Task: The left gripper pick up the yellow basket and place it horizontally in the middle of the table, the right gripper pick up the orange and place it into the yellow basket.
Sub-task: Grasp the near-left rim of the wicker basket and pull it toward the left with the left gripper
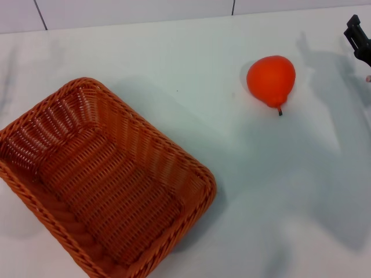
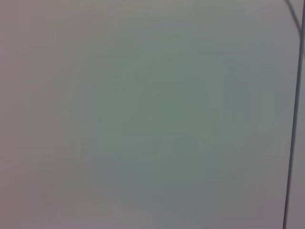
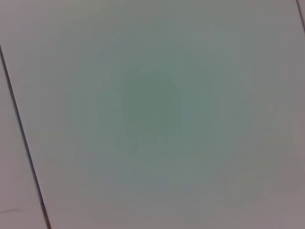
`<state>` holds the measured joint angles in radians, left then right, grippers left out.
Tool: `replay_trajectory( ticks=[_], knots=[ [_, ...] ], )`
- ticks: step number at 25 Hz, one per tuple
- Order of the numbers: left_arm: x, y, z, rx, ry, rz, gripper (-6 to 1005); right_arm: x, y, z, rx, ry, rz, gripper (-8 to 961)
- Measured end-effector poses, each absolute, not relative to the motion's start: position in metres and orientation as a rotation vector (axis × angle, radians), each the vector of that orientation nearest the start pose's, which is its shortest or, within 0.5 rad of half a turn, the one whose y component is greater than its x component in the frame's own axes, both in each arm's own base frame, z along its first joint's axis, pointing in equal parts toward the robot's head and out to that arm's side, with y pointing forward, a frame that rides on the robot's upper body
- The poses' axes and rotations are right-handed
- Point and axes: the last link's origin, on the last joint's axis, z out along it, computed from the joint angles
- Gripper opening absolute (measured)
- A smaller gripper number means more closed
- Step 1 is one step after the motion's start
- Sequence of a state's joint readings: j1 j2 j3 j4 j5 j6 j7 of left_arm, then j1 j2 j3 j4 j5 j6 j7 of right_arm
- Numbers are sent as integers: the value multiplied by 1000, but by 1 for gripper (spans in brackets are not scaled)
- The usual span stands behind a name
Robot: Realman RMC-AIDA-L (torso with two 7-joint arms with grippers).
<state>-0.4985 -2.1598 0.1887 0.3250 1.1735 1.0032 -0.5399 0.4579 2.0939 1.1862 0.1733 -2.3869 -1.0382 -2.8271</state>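
While I watch, basket point(image 1: 104, 185) lies skewed at table's point(image 1: 191, 58) left, orange point(image 1: 271, 79) apart right, right gripper point(image 1: 360, 41) at edge, finger state unclear, left gripper unseen.

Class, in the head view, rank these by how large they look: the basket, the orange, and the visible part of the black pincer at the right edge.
1. Basket, by far the largest.
2. Orange.
3. Right pincer, smallest, but it is cut off by the frame edge, so only its visible part counts.
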Motion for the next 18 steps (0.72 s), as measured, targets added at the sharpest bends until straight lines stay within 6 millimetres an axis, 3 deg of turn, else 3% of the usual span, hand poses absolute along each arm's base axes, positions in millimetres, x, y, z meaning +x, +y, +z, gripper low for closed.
replay_trajectory(
  ticks=[18],
  knots=[
    [-364, 354, 49, -1395, -707, -674, 889, 345, 347, 4, -925, -1532, -1649, 934]
  ],
)
